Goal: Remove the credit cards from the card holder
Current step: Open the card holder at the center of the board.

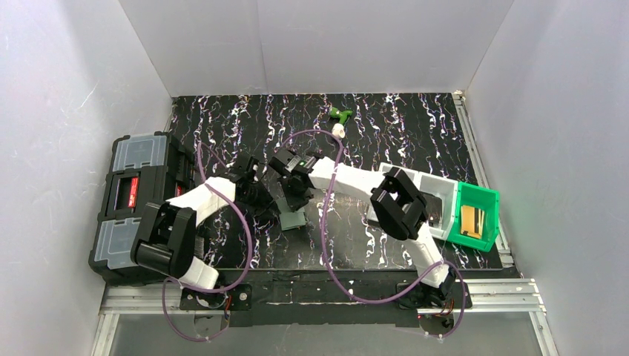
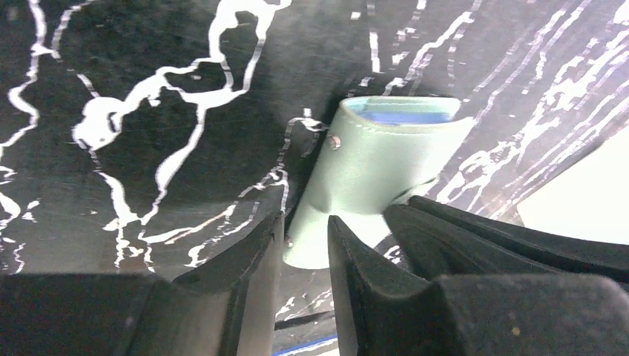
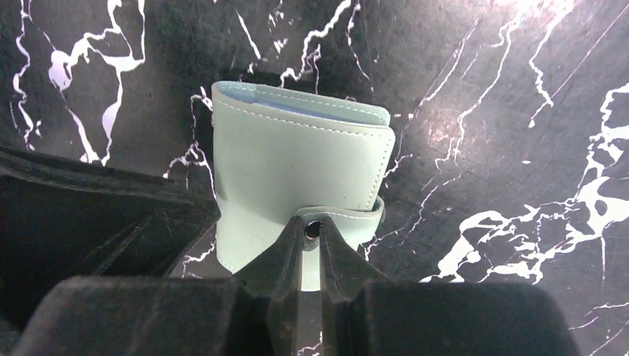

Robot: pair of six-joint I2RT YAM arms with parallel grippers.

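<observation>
Card holder (image 2: 371,167) holds blue card (image 2: 404,116), visible from left wrist, not overhead. Right fingers (image 3: 285,259) clamped on tab (image 3: 348,219); left fingers' (image 2: 245,267) grip unclear.

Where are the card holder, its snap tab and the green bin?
card holder (image 3: 297,163), right wrist view, middle of its front cover.
snap tab (image 3: 360,216), right wrist view, the strap's curved right end.
green bin (image 1: 481,194), top external view, its far wall.
</observation>
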